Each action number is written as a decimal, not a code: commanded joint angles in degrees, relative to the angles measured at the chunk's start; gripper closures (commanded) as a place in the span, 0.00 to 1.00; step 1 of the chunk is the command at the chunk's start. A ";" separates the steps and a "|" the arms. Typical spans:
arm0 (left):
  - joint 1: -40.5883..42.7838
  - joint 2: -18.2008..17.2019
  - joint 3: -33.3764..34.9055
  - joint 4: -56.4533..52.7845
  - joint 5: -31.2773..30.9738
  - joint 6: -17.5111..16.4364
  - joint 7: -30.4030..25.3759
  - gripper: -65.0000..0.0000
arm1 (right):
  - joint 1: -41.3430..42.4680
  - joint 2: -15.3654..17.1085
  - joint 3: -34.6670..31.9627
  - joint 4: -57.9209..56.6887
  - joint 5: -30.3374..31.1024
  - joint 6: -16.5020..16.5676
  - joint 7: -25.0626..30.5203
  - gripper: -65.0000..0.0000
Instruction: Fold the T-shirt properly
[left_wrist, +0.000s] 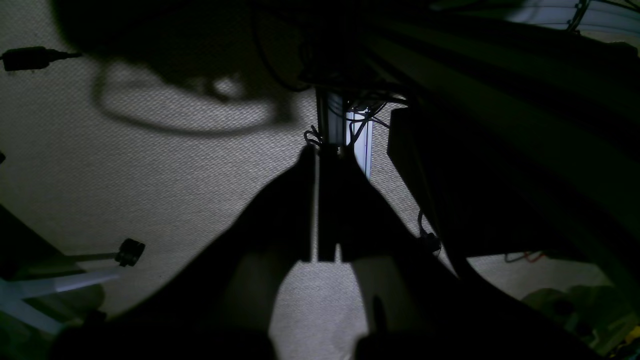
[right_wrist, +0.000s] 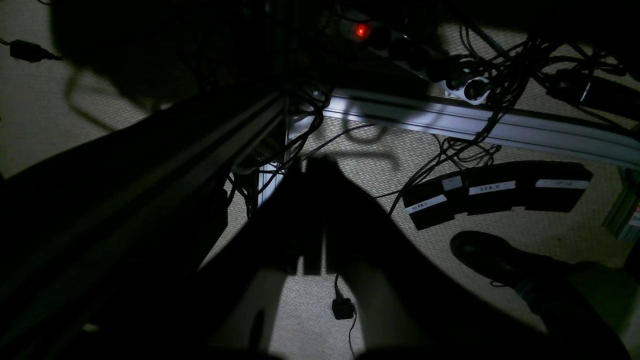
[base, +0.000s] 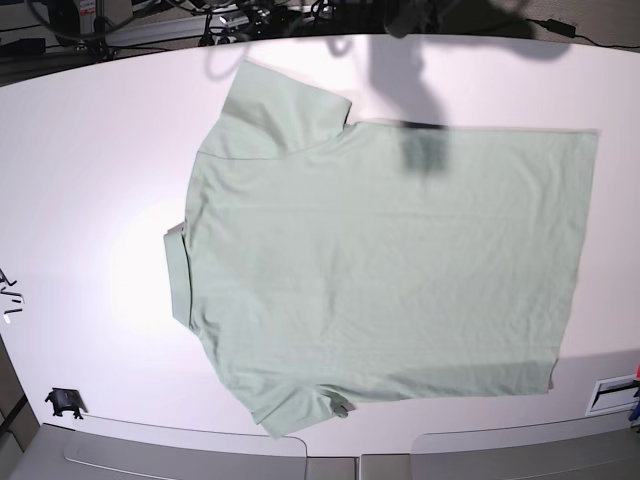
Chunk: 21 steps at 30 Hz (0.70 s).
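"START", "ZERO" on pedal labels (right_wrist: 492, 189)

We see the T-shirt (base: 380, 265) lying flat over most of the white table (base: 90, 180). Wide bare room lies left of it. Nothing stands on the shirt. A small black clip (base: 64, 402) sits at the near left corner.

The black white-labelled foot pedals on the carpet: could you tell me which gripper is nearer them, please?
Right. The right gripper hangs beside the black white-labelled foot pedals; the left gripper has none in its view.
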 joint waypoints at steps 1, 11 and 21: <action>0.24 0.00 0.04 0.11 0.28 0.02 -0.09 1.00 | 0.26 0.13 0.07 0.26 -0.09 0.39 0.42 1.00; 0.24 -0.02 0.04 0.11 0.26 0.00 -0.09 1.00 | 0.26 0.13 0.07 0.26 -0.09 0.39 0.42 1.00; 2.43 -0.02 0.04 3.23 0.26 0.02 -0.22 1.00 | 0.26 0.13 0.07 0.66 -0.09 0.39 0.42 1.00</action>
